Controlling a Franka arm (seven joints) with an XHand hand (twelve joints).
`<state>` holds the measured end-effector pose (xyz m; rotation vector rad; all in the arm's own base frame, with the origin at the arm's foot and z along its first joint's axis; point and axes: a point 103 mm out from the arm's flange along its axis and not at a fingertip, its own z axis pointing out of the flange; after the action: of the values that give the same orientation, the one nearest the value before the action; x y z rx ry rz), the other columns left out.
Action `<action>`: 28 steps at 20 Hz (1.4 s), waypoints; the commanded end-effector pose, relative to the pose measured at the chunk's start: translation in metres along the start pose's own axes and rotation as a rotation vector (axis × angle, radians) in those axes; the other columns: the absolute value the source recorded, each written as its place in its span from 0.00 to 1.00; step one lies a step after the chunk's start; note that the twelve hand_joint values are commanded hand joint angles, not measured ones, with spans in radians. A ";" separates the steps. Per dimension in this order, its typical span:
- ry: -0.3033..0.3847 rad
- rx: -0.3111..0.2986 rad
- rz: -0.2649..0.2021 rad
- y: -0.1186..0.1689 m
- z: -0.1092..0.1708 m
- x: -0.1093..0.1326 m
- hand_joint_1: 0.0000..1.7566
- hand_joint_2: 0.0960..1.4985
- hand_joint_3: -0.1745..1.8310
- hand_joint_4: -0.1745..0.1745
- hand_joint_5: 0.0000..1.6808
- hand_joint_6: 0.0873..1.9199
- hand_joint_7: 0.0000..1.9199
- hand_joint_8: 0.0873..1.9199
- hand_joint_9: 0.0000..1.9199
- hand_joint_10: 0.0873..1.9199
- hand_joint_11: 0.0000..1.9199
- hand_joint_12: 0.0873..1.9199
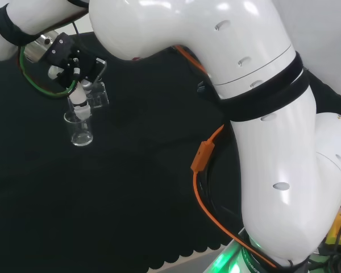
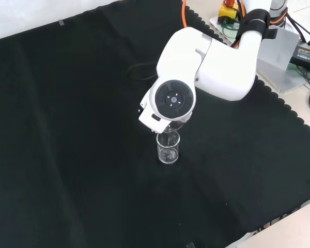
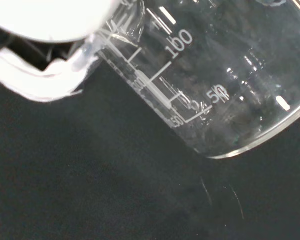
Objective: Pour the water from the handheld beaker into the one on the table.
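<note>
Above table beaker (image 1: 80, 130), robot hand (image 1: 74, 68) grips tilted beaker (image 1: 96, 94); contents unclear.

In the head view the robot hand (image 1: 74, 68) sits at the upper left, black and white, with its fingers curled round a clear beaker (image 1: 96, 94) that is tipped over. Just below it a second clear beaker (image 1: 80, 129) stands upright on the black cloth of the surface (image 1: 131, 187). A white fingertip reaches down to that standing beaker's rim. The arm (image 1: 261, 114) takes up the right side, with an orange cable (image 1: 203, 153) running down beside it.
</note>
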<state>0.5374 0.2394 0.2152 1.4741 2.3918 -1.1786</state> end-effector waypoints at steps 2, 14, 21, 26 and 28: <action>-0.009 0.006 0.007 -0.002 0.001 -0.002 0.68 0.32 0.44 0.77 0.95 0.00 0.98 0.00 0.98 0.00 0.85 0.26; -0.011 0.009 0.012 -0.006 0.003 -0.005 0.68 0.32 0.44 0.79 0.95 0.00 0.98 0.00 0.98 0.00 0.85 0.26; -0.003 0.007 0.009 -0.007 0.005 -0.007 0.68 0.32 0.44 0.81 0.95 0.00 0.98 0.00 0.98 0.00 0.85 0.26; 0.003 0.000 0.007 -0.007 0.004 -0.006 0.68 0.32 0.44 0.81 0.95 0.00 0.98 0.00 0.98 0.00 0.85 0.26; 0.002 -0.002 0.008 -0.007 0.004 -0.006 0.68 0.32 0.44 0.82 0.95 0.00 0.98 0.00 0.98 0.00 0.85 0.26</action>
<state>0.5344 0.2314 0.2191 1.4840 2.3853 -1.1736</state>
